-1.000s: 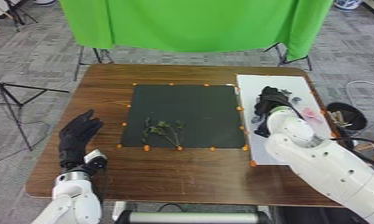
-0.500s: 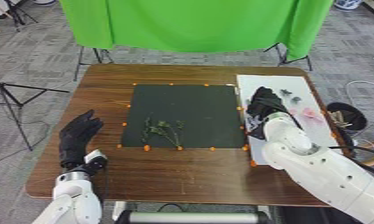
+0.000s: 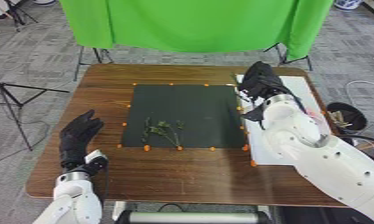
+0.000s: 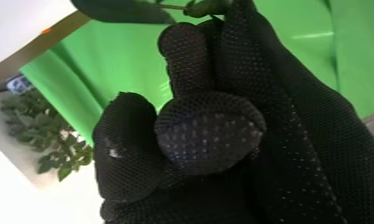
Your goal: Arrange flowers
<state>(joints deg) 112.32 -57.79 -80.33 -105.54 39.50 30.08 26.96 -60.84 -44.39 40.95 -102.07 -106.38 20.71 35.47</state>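
Right wrist view: right hand [image 3: 265,81] holds leafy stem [image 4: 174,7].

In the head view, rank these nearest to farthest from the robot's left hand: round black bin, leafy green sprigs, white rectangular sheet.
1. Leafy green sprigs, on the dark mat
2. White rectangular sheet, toward the right
3. Round black bin, farther right

Thin green sprigs [image 3: 163,132] lay loosely fanned on the dark mat [image 3: 188,102], left of its middle, their leafy tops pointing away from me and a bare stem running to the near edge. At the fingertips of my right hand [image 3: 265,80] was a green stem [image 4: 172,7] with a broad, dark leaf. Something pale pink [image 3: 316,119] lay on the white sheet [image 3: 270,158], partly hidden behind my arm.
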